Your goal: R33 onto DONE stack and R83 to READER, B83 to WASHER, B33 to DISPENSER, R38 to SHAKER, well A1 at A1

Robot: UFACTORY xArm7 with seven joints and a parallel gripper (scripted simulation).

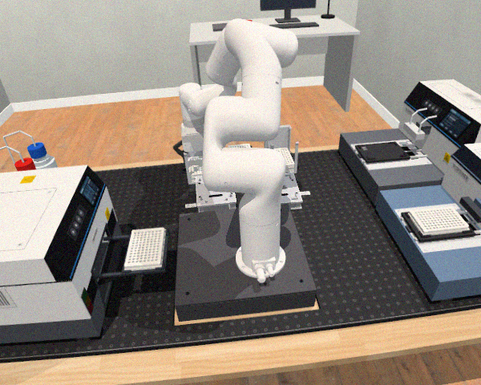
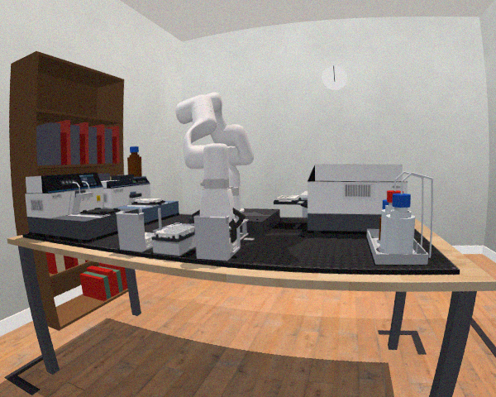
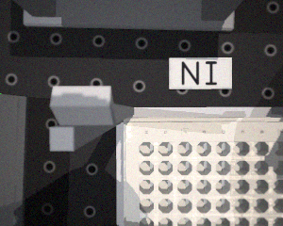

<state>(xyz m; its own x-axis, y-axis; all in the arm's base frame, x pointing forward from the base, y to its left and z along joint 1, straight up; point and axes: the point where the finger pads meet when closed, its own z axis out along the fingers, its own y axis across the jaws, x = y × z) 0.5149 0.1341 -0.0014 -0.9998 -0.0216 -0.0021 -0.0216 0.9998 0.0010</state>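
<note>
My gripper (image 2: 236, 223) is open and empty, low over the back of the deck. It is hidden behind the arm in the top view, and its fingers do not show in the wrist view. The wrist view shows the IN label (image 3: 200, 72) and a white well plate (image 3: 203, 174) just beside it; I cannot read that plate's label. White plate R83 (image 1: 145, 249) (image 2: 288, 197) lies on the READER tray. WASHER is empty. White plate B33 (image 1: 438, 220) sits on DISPENSER. A white plate (image 1: 287, 159) (image 2: 174, 231) sits behind the arm.
The READER housing (image 1: 21, 232) fills the left side, with capped bottles (image 1: 37, 151) (image 2: 395, 226) behind it. Two tall white racks (image 2: 131, 228) (image 2: 216, 239) stand at the back of the deck. The arm's pedestal (image 1: 216, 289) takes the middle.
</note>
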